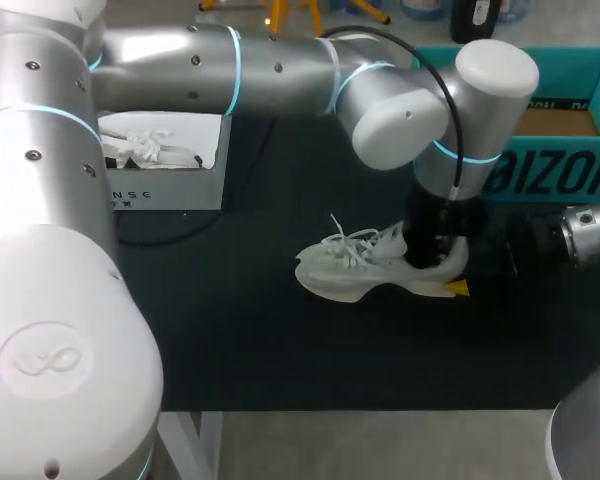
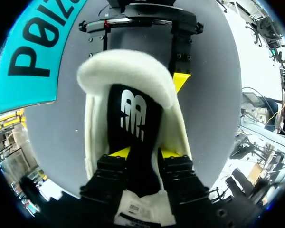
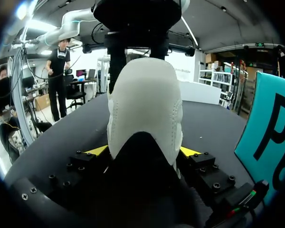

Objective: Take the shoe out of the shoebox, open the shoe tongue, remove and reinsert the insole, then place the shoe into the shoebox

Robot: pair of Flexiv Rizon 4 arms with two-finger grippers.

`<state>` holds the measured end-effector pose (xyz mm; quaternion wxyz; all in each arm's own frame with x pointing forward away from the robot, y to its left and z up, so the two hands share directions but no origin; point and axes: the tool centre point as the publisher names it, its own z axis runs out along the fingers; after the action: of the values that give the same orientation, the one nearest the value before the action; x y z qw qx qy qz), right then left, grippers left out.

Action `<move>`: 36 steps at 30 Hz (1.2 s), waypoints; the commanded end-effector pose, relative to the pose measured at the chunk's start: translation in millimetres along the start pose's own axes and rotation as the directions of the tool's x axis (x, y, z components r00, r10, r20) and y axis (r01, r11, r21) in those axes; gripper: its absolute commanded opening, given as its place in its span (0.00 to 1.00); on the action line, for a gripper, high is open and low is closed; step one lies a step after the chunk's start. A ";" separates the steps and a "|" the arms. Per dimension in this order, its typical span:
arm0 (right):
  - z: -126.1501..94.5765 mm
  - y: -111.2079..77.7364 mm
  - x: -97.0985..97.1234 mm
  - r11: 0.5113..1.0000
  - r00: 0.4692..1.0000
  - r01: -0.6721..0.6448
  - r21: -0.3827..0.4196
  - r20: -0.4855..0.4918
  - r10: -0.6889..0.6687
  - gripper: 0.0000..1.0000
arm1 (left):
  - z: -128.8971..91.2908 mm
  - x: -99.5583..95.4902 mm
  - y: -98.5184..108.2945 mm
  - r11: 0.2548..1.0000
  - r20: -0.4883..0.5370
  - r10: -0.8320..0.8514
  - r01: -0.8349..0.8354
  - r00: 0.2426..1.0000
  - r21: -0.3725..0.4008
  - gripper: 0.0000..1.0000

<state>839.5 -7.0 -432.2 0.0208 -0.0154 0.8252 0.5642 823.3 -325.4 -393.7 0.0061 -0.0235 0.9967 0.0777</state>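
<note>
Item: white shoe (image 1: 365, 268), resting on the counter (image 1: 230, 330). Its long axis is running straight away from my right jaws, with the heel nearest them and the toe farthest. My right jaws are clamping the heel from both sides, yellow fingertips (image 3: 97, 151) pressing against it. My left jaws are reaching down into the collar and appear to be pinching the black insole (image 2: 133, 116) between them, so the lift looks to be theirs. The left wrist view is showing the insole, while the right wrist view is showing only the heel's outside.
</note>
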 end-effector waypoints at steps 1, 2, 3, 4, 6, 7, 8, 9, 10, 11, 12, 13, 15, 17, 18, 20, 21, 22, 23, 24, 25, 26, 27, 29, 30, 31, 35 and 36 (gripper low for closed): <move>2.1 -1.2 -0.5 1.000 1.000 -0.001 0.003 0.002 0.001 0.00 | 25.0 2.0 -9.2 1.000 0.021 0.010 -0.009 1.000 -0.021 0.26; 2.1 -1.2 -0.5 1.000 1.000 -0.001 0.003 0.002 0.001 0.00 | 32.4 1.1 -9.2 1.000 0.022 0.024 -0.023 0.999 -0.016 0.00; 2.1 -1.2 -0.5 1.000 1.000 -0.001 0.003 0.002 0.001 0.00 | 35.9 1.0 -9.7 0.999 0.036 0.033 -0.032 0.999 -0.035 0.00; 2.1 -1.2 -0.5 1.000 1.000 -0.001 0.003 0.002 0.001 0.00 | 41.5 0.6 -10.1 0.998 0.046 0.037 -0.035 0.998 -0.049 0.00; 2.1 -1.2 -0.5 1.000 1.000 -0.001 0.003 0.002 0.001 0.00 | 43.6 -0.1 -9.4 0.998 0.065 0.051 -0.048 0.997 -0.051 0.00; 2.1 -1.2 -0.5 1.000 1.000 -0.001 0.003 0.002 0.001 0.00 | 43.7 -0.1 -9.1 0.997 0.077 0.040 -0.035 0.996 -0.066 0.00; 2.1 -1.2 -0.5 1.000 1.000 -0.001 0.003 0.002 0.001 0.00 | 42.3 -0.6 -7.7 0.998 0.076 0.038 -0.034 0.996 -0.050 0.00; 2.1 -1.2 -0.5 1.000 1.000 -0.001 0.003 0.002 0.001 0.00 | 39.4 -0.3 -6.9 0.998 0.095 0.034 -0.029 0.995 -0.052 0.00; 2.1 -1.2 -0.5 1.000 1.000 -0.001 0.003 0.002 0.001 0.00 | 35.8 0.0 -6.1 0.998 0.111 0.022 -0.015 0.994 -0.060 0.00; 2.1 -1.2 -0.5 1.000 1.000 -0.001 0.003 0.002 0.001 0.00 | 32.4 0.5 -4.7 0.999 0.112 0.023 -0.018 0.993 -0.049 0.00; 2.1 -1.2 -0.5 1.000 1.000 -0.001 0.003 0.002 0.001 0.00 | 29.9 1.0 -3.9 0.998 0.129 0.017 -0.009 0.992 -0.062 0.00; 2.1 -1.2 -0.5 1.000 1.000 -0.001 0.003 0.002 0.001 0.00 | 28.0 1.3 -3.4 0.998 0.132 0.016 -0.008 0.991 -0.063 0.00; 2.1 -1.2 -0.5 1.000 1.000 -0.001 0.003 0.002 0.001 0.00 | 24.4 2.1 -2.1 0.998 0.137 0.018 -0.010 0.990 -0.058 0.00; 2.1 -1.2 -0.5 1.000 1.000 -0.001 0.003 0.002 0.001 0.00 | 18.9 1.6 -0.2 0.998 0.152 0.006 0.002 0.988 -0.055 0.00; 2.1 -1.2 -0.5 1.000 1.000 -0.001 0.003 0.002 0.001 0.00 | 17.1 1.4 0.2 0.999 0.156 0.003 0.005 0.988 -0.049 0.00; 2.1 -1.2 -0.5 1.000 1.000 -0.001 0.003 0.002 0.001 0.00 | 9.9 0.5 2.2 0.999 0.164 -0.005 0.012 0.986 -0.046 0.00; 2.1 -1.2 -0.5 1.000 1.000 -0.001 0.003 0.002 0.001 0.00 | 7.2 0.0 2.8 0.999 0.176 -0.005 0.013 0.984 -0.044 0.00; 2.1 -1.2 -0.5 1.000 1.000 -0.001 0.003 0.002 0.001 0.00 | 5.2 -0.6 3.1 0.999 0.180 -0.008 0.017 0.984 -0.045 0.00; 2.1 -1.2 -0.5 1.000 1.000 -0.001 0.003 0.002 0.001 0.00 | 3.5 -1.0 3.4 0.999 0.182 -0.008 0.016 0.983 -0.044 0.00; 2.1 -1.2 -0.5 1.000 1.000 -0.001 0.003 0.002 0.001 0.00 | 2.1 -1.4 3.6 0.999 0.188 -0.008 0.017 0.982 -0.045 0.00; 2.1 -1.2 -0.5 1.000 1.000 -0.001 0.003 0.002 0.001 0.00 | 0.9 -1.8 3.8 0.999 0.190 -0.010 0.019 0.982 -0.045 0.00; 2.1 -1.2 -0.5 1.000 1.000 -0.001 0.003 0.002 0.001 0.00 | 0.0 -2.3 4.1 0.999 0.193 -0.017 0.025 0.981 -0.043 0.00; 2.1 -1.2 -0.5 1.000 1.000 -0.001 0.003 0.002 0.001 0.00 | -0.9 -2.7 4.5 0.999 0.195 -0.019 0.028 0.981 -0.043 0.00; 2.1 -1.2 -0.5 1.000 1.000 -0.001 0.003 0.002 0.001 0.00 | -3.4 -3.0 5.2 0.999 0.203 -0.020 0.029 0.979 -0.039 0.00; 2.1 -1.2 -0.5 1.000 1.000 -0.001 0.003 0.002 0.001 0.00 | -4.4 -3.1 5.2 0.999 0.205 -0.021 0.030 0.979 -0.038 0.00; 2.1 -1.2 -0.5 1.000 1.000 -0.001 0.003 0.002 0.001 0.00 | -5.0 -3.3 5.2 0.999 0.210 -0.020 0.029 0.978 -0.039 0.00; 2.1 -1.2 -0.5 1.000 1.000 -0.001 0.003 0.002 0.001 0.00 | -8.8 -4.1 6.4 0.999 0.224 -0.027 0.037 0.974 -0.040 0.00; 2.1 -1.2 -0.5 1.000 1.000 -0.001 0.003 0.002 0.001 0.00 | -10.8 -4.3 7.0 0.998 0.230 -0.031 0.042 0.973 -0.041 0.00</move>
<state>840.3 -7.2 -432.2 0.0212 -0.0147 0.8252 0.5643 829.0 -321.7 -388.3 0.1164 -0.0314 0.9875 0.1012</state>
